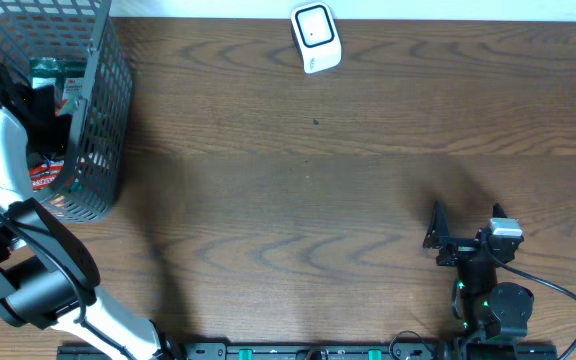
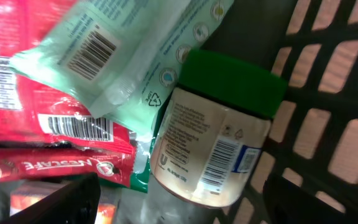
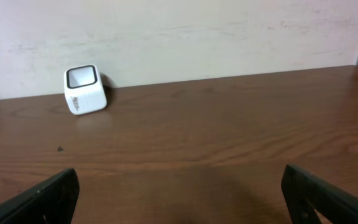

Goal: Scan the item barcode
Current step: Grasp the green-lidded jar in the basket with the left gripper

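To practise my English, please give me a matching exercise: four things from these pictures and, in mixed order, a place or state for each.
1. white cube-shaped scanner
2. round jar with green lid
3. grey wire-mesh basket
4. right pincer

A. far left corner of the brown wooden table
B. open and empty
C. far edge, near the middle
D. inside the basket

Pairs: 1-C, 2-D, 3-A, 4-B

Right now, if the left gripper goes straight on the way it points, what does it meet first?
Probably the green-lidded jar in the basket, centred before the open left gripper. Depth is unclear; the red packet may touch first.
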Robot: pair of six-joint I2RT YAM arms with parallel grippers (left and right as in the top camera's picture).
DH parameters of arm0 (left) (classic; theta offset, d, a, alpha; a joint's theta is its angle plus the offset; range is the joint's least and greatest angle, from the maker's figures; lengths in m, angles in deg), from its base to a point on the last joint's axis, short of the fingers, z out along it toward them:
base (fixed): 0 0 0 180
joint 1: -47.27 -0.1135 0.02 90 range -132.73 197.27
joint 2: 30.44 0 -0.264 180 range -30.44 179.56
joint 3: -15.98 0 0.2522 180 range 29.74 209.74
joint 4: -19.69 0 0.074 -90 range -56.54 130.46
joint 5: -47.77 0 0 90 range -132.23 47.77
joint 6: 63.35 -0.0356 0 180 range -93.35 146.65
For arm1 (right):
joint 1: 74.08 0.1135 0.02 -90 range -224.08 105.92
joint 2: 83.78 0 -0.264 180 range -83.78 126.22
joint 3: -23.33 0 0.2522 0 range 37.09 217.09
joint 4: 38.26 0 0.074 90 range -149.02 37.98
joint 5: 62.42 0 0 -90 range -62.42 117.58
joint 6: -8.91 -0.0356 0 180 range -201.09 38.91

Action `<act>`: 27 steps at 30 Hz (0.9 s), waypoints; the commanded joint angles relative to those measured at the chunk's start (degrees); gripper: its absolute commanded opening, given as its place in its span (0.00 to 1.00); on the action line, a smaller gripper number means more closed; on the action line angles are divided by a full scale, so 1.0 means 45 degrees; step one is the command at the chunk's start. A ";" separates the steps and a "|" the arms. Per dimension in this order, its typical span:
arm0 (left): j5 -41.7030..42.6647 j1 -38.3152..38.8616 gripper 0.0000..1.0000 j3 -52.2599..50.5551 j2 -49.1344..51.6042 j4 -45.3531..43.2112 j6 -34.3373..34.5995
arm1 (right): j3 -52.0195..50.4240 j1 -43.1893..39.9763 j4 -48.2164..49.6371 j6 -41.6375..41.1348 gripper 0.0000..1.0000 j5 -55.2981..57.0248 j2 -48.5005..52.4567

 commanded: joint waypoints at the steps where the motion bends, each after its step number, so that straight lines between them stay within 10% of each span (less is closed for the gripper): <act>1: 0.0219 0.0146 0.84 -0.0486 -0.0015 -0.0083 -0.0733 | -0.0015 0.0010 -0.0044 0.0078 0.99 0.0029 -0.0039; 20: 0.0539 0.0146 0.87 -0.0665 0.2025 -0.0661 -0.0724 | -0.0015 0.0010 -0.0044 0.0078 0.99 0.0029 -0.0039; 27: 0.0267 0.0136 0.67 -0.0432 0.1739 -0.0792 -0.0612 | -0.0015 0.0010 -0.0044 0.0078 0.99 0.0029 -0.0029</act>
